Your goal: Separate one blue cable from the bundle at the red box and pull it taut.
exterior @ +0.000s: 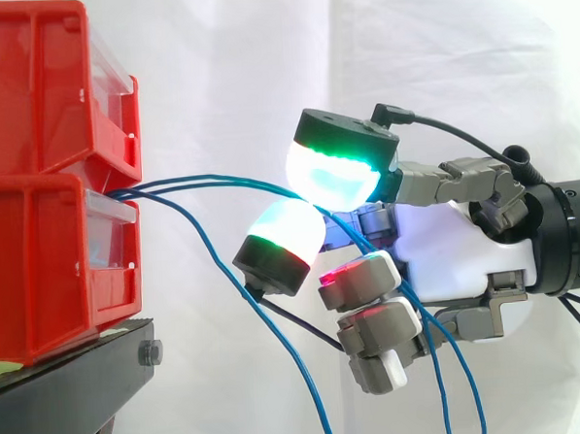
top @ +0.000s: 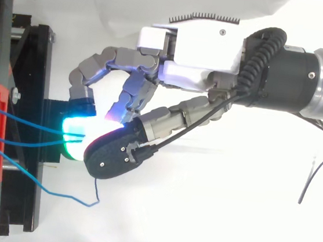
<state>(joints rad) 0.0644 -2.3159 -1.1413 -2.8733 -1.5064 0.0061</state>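
The hand point(exterior: 457, 252) reaches in from the right with two of its large pads point(exterior: 334, 174) closed against each other, green and white aglow. It grips the thin blue cables point(exterior: 210, 180) pinched between them. The remaining fingers point(exterior: 366, 281) curl loosely below the pinch and hold nothing that can be made out.

Seen from above, the hand point(top: 198, 55) lies just right of the black metal stand point(top: 34, 83). Two blue strands point(top: 27, 122) run from the left into the gap between the pads. They lie close together and nearly straight, without much slack.

A third, loose blue strand point(top: 65, 196) leaves the same spot and sags toward the near side. It runs on out of sight below the hand. In the side view more blue cable hangs down past the curled fingers and out of the bottom edge.

All the cables come out of the front of two stacked red plastic bins point(exterior: 40, 269) at the left, at the seam where the upper bin sits on the lower. The bins rest on the black stand, and a white curtain point(exterior: 224, 65) hangs behind.
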